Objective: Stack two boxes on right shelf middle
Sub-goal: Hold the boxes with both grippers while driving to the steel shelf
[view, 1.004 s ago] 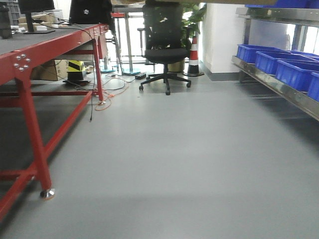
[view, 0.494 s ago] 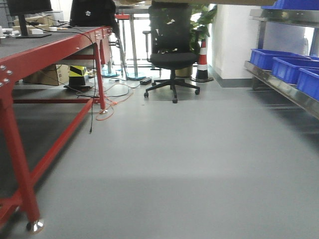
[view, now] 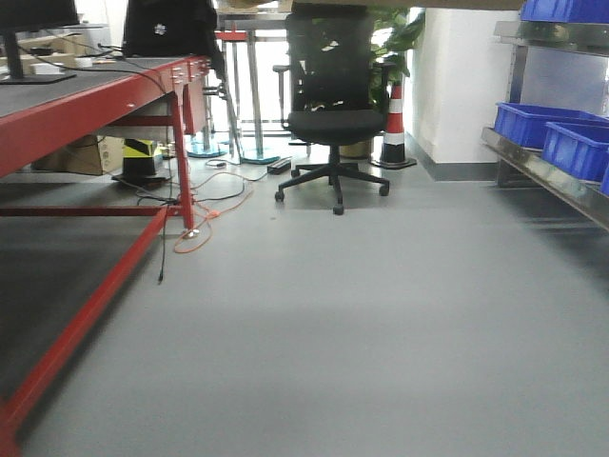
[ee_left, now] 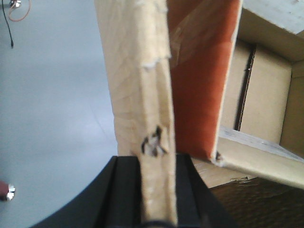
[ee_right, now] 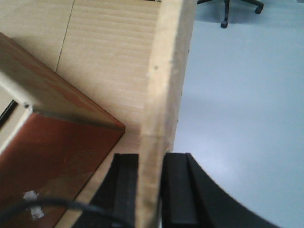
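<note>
One of the boxes, a plain brown carton (ee_left: 137, 85), is held off the floor between both arms. My left gripper (ee_left: 158, 164) is shut on one upright cardboard wall, which has a torn spot just above the fingers. My right gripper (ee_right: 151, 159) is shut on another wall of the carton (ee_right: 109, 52). An orange-brown inner flap (ee_left: 199, 80) leans inside it. A thin brown strip (view: 466, 4) of the carton crosses the top of the front view. The shelf (view: 547, 173), a stainless-steel rack, runs along the right edge.
Blue plastic bins (view: 528, 122) sit on the shelf's lower tier, another on the tier above (view: 561, 9). A red-framed table (view: 105, 95) lines the left side. A black office chair (view: 333, 114), a striped cone (view: 393, 124) and floor cables (view: 195, 228) lie ahead. Grey floor (view: 381, 314) stretches between.
The front view has advanced: the chair and cone are nearer, the red table's leg and caster have slid off at the left, and the shelf has shifted toward the right edge.
</note>
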